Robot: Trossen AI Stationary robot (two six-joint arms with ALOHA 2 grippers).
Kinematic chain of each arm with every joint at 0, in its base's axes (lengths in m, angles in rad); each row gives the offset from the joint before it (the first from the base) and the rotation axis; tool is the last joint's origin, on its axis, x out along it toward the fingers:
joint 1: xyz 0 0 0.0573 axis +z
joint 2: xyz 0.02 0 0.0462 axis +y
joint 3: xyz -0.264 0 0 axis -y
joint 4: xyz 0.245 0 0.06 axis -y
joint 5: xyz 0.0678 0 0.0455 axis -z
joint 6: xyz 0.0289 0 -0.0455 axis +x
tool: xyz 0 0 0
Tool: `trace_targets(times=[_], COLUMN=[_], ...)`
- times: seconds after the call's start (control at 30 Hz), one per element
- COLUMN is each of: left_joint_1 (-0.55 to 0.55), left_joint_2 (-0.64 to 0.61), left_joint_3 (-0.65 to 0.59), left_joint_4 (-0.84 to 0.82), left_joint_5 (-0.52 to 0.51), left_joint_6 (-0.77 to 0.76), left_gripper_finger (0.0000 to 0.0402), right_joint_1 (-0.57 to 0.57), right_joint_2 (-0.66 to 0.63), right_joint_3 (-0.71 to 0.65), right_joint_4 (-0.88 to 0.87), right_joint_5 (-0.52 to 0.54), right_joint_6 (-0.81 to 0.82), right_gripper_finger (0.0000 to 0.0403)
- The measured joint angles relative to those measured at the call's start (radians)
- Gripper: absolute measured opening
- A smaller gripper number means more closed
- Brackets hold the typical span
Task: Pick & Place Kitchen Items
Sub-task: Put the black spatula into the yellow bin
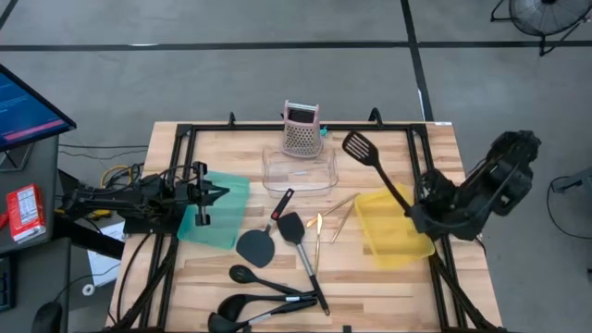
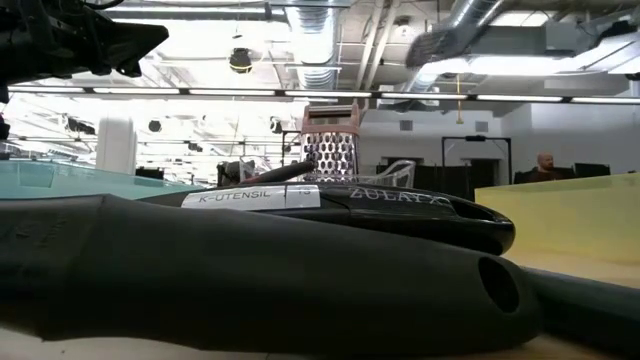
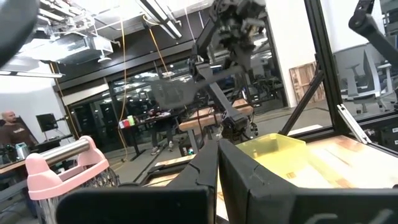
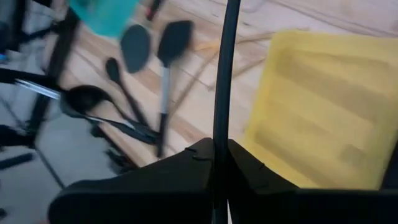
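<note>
My right gripper (image 4: 219, 155) is shut on a black slotted turner (image 1: 359, 146), held in the air over the yellow tray (image 1: 393, 236) at the table's right. My left gripper (image 1: 211, 193) stays shut and holds nothing, above the teal tray (image 1: 222, 217) at the left. Between the trays, more black utensils lie flat on the table: two spatulas (image 1: 256, 246) (image 1: 289, 227) and, near the front edge, ladles and spoons (image 1: 254, 301). Thin pale sticks (image 1: 338, 209) lie beside the yellow tray. A red-marked handle (image 1: 281, 202) also lies there. My right gripper pinches the turner's handle (image 4: 221, 127) between its two fingers, near the handle's free end. The fingers slant downward from the table's right side, and the handle runs out ahead of them. The turner is lifted clear, its slotted head (image 1: 358, 145) toward the far left.
A pink box grater (image 1: 301, 128) stands at the far edge behind a clear container (image 1: 299, 170). A black frame (image 1: 277, 127) runs around the table. In the low view, utensil handles (image 2: 250, 270) fill the foreground. A person (image 3: 12, 130) is in the room beyond.
</note>
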Motion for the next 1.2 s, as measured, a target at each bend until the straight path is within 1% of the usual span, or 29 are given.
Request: trace_targets(times=[0.07,0.13,0.2,0.3,0.4,0.5,0.6,0.73,0.87,1.07,1.2], left_joint_1=[0.0,0.0,0.0,0.0,0.0,0.0,0.0,0.0,0.0,0.0,0.0], left_joint_2=[0.0,0.0,0.0,0.0,0.0,0.001,0.003,0.003,0.003,0.003,0.003], left_joint_3=[0.0,0.0,0.0,0.0,0.0,0.0,0.0,0.0,0.0,0.0,0.0], left_joint_4=[0.001,0.002,0.002,0.002,0.002,0.002,0.002,0.002,0.002,0.002,0.002], left_joint_5=[-0.003,-0.002,-0.002,-0.002,-0.002,-0.002,-0.002,-0.001,0.002,0.002,0.002], left_joint_6=[0.0,0.0,0.0,0.0,0.0,0.0,0.0,0.0,0.0,0.0,0.0], left_gripper_finger=[0.0002,0.0002,0.0002,0.0002,0.0002,0.0002,0.0002,0.0002,0.0002,0.0002,0.0002], right_joint_1=[0.0,0.0,0.007,0.062,0.141,0.217,0.29,0.322,0.309,0.273,0.249], right_joint_2=[-0.045,-0.093,-0.117,-0.114,-0.099,-0.066,-0.029,0.031,0.088,0.162,0.204], right_joint_3=[-0.084,-0.155,-0.193,-0.201,-0.201,-0.201,-0.201,-0.201,-0.201,-0.201,-0.201], right_joint_4=[0.0,-0.002,-0.004,0.0,-0.001,-0.001,0.001,0.001,0.016,0.118,0.127], right_joint_5=[-0.059,-0.109,-0.172,-0.301,-0.368,-0.434,-0.46,-0.463,-0.462,-0.461,-0.463], right_joint_6=[0.033,0.104,0.162,0.218,0.285,0.393,0.477,0.481,0.474,0.413,0.388], right_gripper_finger=[0.0009,0.0009,0.0009,0.001,0.0009,0.0009,0.0011,0.0009,0.001,0.001,0.001])
